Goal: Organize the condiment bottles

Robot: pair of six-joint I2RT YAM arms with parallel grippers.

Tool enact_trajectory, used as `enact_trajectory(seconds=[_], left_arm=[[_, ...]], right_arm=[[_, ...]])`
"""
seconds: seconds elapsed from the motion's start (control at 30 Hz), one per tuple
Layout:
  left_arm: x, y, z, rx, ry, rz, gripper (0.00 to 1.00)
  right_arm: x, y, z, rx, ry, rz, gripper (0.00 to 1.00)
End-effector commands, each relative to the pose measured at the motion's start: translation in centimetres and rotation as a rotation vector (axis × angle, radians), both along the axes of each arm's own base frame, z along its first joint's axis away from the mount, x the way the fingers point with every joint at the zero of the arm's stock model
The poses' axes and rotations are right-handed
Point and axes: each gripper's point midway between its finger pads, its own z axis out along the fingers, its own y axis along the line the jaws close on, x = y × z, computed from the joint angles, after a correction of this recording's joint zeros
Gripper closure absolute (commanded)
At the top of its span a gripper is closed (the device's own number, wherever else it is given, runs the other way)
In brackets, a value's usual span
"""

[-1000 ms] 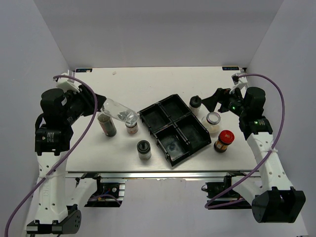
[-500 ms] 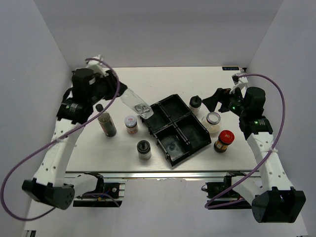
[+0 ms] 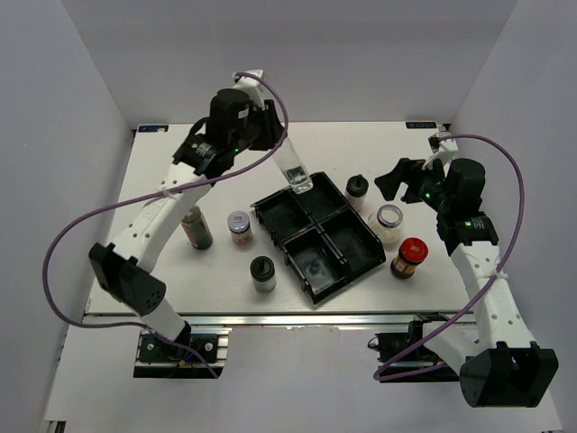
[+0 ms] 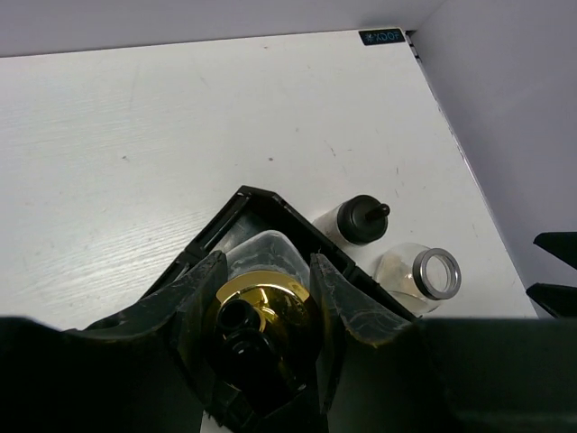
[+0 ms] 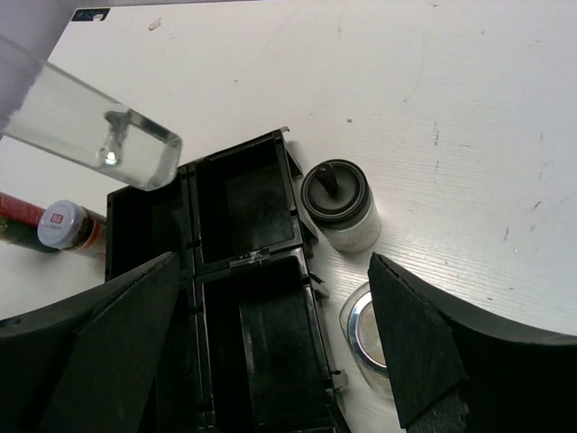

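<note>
Left wrist: gold-spouted bottle body mostly obsc.

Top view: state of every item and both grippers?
clear gold-spouted bottle, held tilted above tray
left gripper, shut on it
right gripper, open, empty
tray, empty
tall dark bottle, upright, outside tray
knob-capped jar, upright, outside tray
silver-rimmed jar, upright, outside tray
red-capped jar, upright, outside tray
white-lidded jar, upright, outside tray
black-lidded jar, upright, outside tray

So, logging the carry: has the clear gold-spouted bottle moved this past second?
Yes. In the left gripper, the clear bottle went right and back, from beside the dark bottle to the far tray edge.
</note>
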Motion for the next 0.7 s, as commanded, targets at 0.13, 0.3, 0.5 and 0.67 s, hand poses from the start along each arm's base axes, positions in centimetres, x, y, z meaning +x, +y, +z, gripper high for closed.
enact_trajectory(seconds=[0.13,0.3,0.5,0.67], left_arm=[[2.7,-4.3,3.9,-0.058,-0.163,-0.052,1.00],[3.1,-7.7,0.5,0.029,-0.142,-0.095,1.00],[3.2,-10.9,-3.1,0.115,-0.103,-0.138,1.00],[3.1,-12.2,-4.7,0.158,-0.095,-0.154,1.00]], right_arm=[[0.4,-1.4,1.8,-0.025,-0.074,-0.077,0.11],[0.5,-1.9,1.6,-0.039,-0.076,-0.105,0.11],[0.8,-2.1,1.2,-0.043,-0.067,-0.116,0.11],[1.0,-2.3,0.9,-0.048,-0.058,-0.130,0.11]])
